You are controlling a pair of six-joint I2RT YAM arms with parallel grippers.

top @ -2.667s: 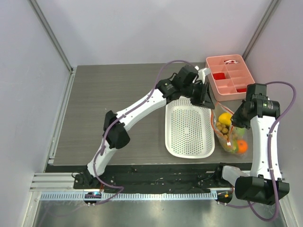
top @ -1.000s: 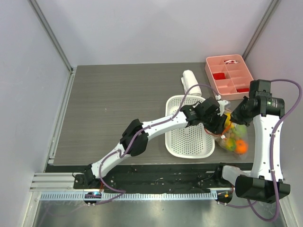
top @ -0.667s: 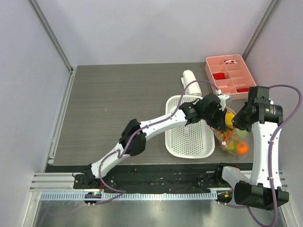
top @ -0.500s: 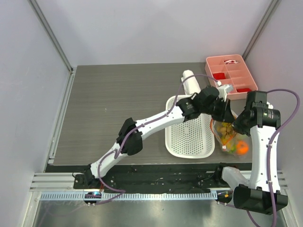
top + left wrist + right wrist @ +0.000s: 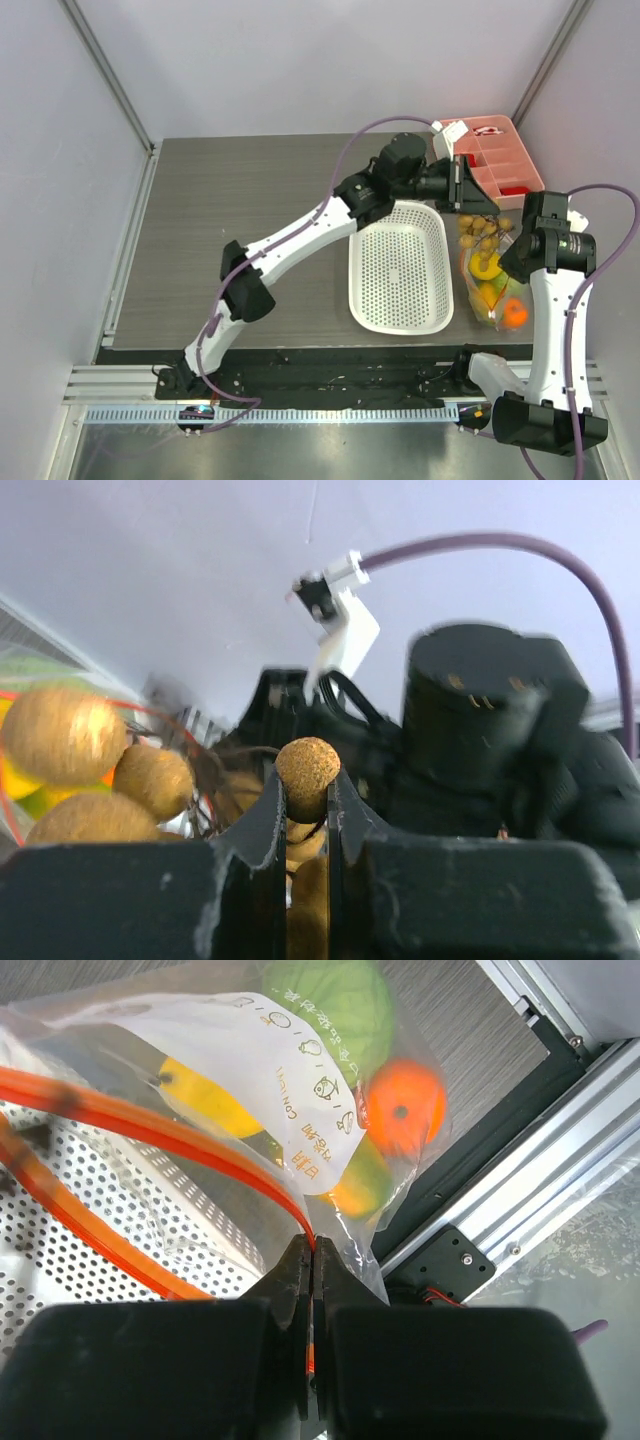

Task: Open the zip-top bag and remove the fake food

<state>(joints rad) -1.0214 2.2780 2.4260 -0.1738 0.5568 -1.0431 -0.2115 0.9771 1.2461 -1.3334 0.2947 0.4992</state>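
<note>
Removal step under way at right of frame: left fingers (image 5: 262, 818) clenched on one grape, bunch of grapes (image 5: 478, 228) dangling above the zip-top bag (image 5: 492, 290) on the counter (image 5: 250, 220), right fingers (image 5: 290, 1282) pinched shut on its zip strip (image 5: 130, 1120). Probably calls next for swinging the bunch over the white basket (image 5: 400, 265) and releasing. Compared with half a second ago, lifted higher toward the pink tray (image 5: 500, 160), grapes drawn out.
</note>
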